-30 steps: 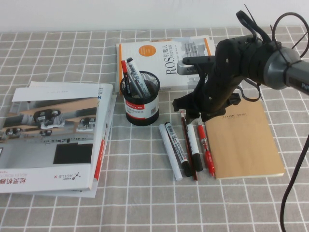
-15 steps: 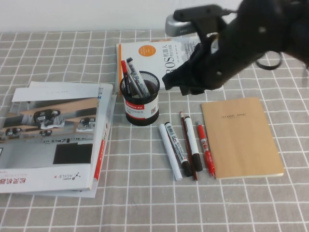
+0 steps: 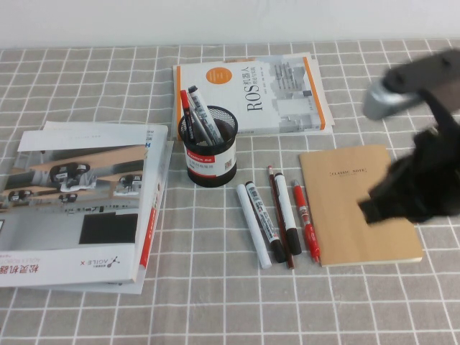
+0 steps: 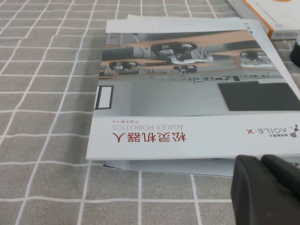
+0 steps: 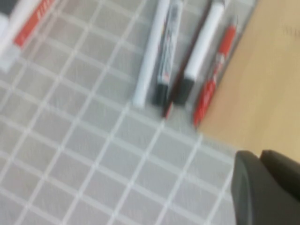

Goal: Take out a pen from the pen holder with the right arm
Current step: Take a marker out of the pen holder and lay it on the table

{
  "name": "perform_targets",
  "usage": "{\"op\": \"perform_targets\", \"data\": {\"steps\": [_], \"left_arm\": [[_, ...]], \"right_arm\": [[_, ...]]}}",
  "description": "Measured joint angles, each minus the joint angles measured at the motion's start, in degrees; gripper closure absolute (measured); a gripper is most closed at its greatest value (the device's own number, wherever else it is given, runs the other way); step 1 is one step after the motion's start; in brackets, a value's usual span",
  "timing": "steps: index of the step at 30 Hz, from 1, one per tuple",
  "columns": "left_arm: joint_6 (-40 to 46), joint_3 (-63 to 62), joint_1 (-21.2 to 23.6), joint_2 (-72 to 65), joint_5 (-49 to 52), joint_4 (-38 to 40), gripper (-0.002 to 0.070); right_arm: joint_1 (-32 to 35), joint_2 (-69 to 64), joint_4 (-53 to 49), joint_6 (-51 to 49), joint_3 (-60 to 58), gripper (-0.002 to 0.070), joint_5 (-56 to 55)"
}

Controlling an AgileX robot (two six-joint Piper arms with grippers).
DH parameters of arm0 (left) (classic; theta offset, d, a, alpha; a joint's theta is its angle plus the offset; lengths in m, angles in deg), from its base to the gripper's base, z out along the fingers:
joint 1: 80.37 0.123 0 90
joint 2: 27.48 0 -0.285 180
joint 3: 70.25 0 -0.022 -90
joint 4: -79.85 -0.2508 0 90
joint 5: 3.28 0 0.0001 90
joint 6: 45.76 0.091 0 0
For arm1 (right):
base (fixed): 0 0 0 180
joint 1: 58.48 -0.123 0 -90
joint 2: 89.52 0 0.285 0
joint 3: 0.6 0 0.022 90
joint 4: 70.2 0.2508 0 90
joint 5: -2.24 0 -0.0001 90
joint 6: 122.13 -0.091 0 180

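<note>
Pen holder (image 3: 208,154) — a black mesh cup — stands upright on the checked table (image 3: 215,302). It is about midway between the left and right edges and nearer the far edge, just in front of the ROS book (image 3: 251,90) lying flat behind it. Two pens lean inside it: a red-capped pen (image 3: 185,104) and a grey marker (image 3: 203,113). Toward the near edge from the cup, a row of loose pens (image 3: 287,212) lies side by side on the cloth. The red one at the end is just beside a brown notebook (image 3: 338,208). The right tool (image 3: 381,205) hangs blurred above the notebook's right half, close to the table's right edge and well apart from the cup; it is closed tight. A stack of booklets (image 3: 79,208) lies by the left edge. The left tool (image 4: 262,187) sits low over the cloth just off the near edge of that stack — whether it is wide or narrow I cannot tell.
</note>
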Motion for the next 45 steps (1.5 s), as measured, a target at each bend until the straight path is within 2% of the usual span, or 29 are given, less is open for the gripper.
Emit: {"op": "perform_targets", "data": {"steps": [4, 11, 16, 20, 24, 28, 32, 38, 45], "left_arm": [[0.0, 0.0, 0.0, 0.0, 0.0, 0.0, 0.0678], [0.0, 0.0, 0.0, 0.0, 0.0, 0.0, 0.0678], [0.0, 0.0, 0.0, 0.0, 0.0, 0.0, 0.0678], [0.0, 0.0, 0.0, 0.0, 0.0, 0.0, 0.0678], [0.0, 0.0, 0.0, 0.0, 0.0, 0.0, 0.0678], [0.0, 0.0, 0.0, 0.0, 0.0, 0.0, 0.0678], [0.0, 0.0, 0.0, 0.0, 0.0, 0.0, 0.0678], [0.0, 0.0, 0.0, 0.0, 0.0, 0.0, 0.0678], [0.0, 0.0, 0.0, 0.0, 0.0, 0.0, 0.0678]], "right_arm": [[0.0, 4.6, 0.5, 0.0, -5.5, 0.0688, 1.8], [0.0, 5.3, -0.5, 0.0, -7.2, 0.0688, 4.4], [0.0, 5.3, -1.5, 0.0, -13.2, 0.0688, -3.4], [1.1, 6.6, -3.0, 0.0, -20.7, 0.0688, -15.8], [7.6, 10.9, -4.8, 0.0, -30.5, 0.0688, -31.4], [17.1, 18.6, -5.3, 0.0, -41.8, 0.0689, -47.4], [27.3, 29.1, -5.5, 0.0, -52.4, 0.0689, -56.3], [35.3, 46.4, -5.5, 0.0, -64.3, 0.0689, -59.2], [37.1, 64.7, -4.4, 0.0, -67.6, 0.0688, -52.7]]}}
